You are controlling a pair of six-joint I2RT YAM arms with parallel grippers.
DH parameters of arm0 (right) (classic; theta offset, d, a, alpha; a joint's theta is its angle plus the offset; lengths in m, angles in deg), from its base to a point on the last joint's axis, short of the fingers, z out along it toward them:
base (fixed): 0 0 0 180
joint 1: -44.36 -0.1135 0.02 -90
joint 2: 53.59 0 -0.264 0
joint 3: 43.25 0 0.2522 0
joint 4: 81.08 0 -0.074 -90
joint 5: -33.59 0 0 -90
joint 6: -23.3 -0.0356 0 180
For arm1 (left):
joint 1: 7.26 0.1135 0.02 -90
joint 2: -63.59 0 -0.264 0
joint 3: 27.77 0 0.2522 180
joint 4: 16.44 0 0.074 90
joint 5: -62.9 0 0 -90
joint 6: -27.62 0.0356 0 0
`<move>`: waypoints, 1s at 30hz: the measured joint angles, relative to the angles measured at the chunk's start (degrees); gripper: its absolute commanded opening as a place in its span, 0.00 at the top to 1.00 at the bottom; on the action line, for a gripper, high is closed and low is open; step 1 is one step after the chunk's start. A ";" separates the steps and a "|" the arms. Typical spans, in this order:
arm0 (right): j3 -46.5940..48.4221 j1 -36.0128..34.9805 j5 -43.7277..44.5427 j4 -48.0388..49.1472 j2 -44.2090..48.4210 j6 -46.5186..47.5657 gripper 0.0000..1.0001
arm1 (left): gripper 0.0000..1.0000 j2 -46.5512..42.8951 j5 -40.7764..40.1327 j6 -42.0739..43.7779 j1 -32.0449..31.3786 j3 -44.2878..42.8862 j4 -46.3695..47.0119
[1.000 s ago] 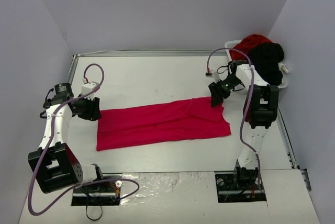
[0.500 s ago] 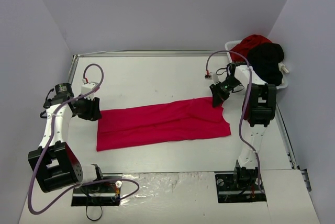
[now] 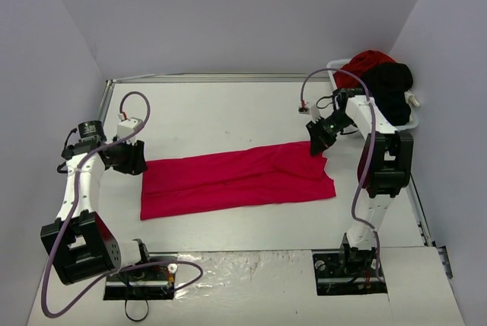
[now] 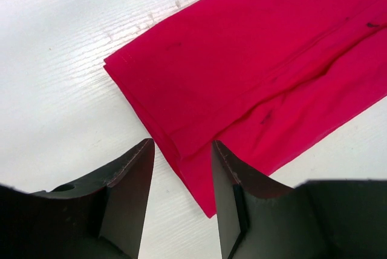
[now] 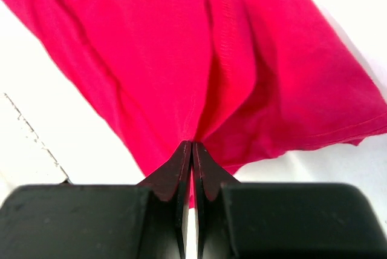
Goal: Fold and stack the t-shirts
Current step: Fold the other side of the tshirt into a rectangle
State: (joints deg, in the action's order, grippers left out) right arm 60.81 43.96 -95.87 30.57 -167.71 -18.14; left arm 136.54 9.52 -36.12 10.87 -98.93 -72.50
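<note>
Red t-shirt (image 3: 236, 181) flat mid counter (image 3: 228, 113), long axis left-right. Right claw (image 3: 316, 145) pinched shut on its far right corner. Left claw (image 3: 137, 160) half-open, empty, poised over left end; likely next grab there.

The left gripper (image 4: 181, 145) hangs over a scuffed white table (image 4: 54, 59), its two dark fingers (image 4: 130, 192) standing apart. The folded end of a bright red t-shirt (image 4: 272, 47) lies flat just ahead of the fingertips, its layered edge running into the gap between them. From there the cloth stretches away ahead and to the right, marked by a long crease and a few dark specks.
</note>
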 measured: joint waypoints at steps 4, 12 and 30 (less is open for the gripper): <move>-2.43 -1.88 -0.37 -0.48 5.11 0.00 1.00 | 0.59 -1.07 0.35 -0.02 0.00 0.00 0.22; -10.14 -6.27 -0.72 -1.25 10.49 0.00 1.00 | 0.59 -2.45 0.81 0.00 0.00 0.11 0.24; -19.43 -12.02 4.79 -2.47 12.11 1.05 0.95 | 0.59 -3.21 0.90 0.00 0.00 0.85 0.52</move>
State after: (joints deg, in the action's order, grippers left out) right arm 41.38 31.94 -91.08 28.10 -155.60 -17.09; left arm 133.33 10.42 -36.12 10.87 -98.08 -71.98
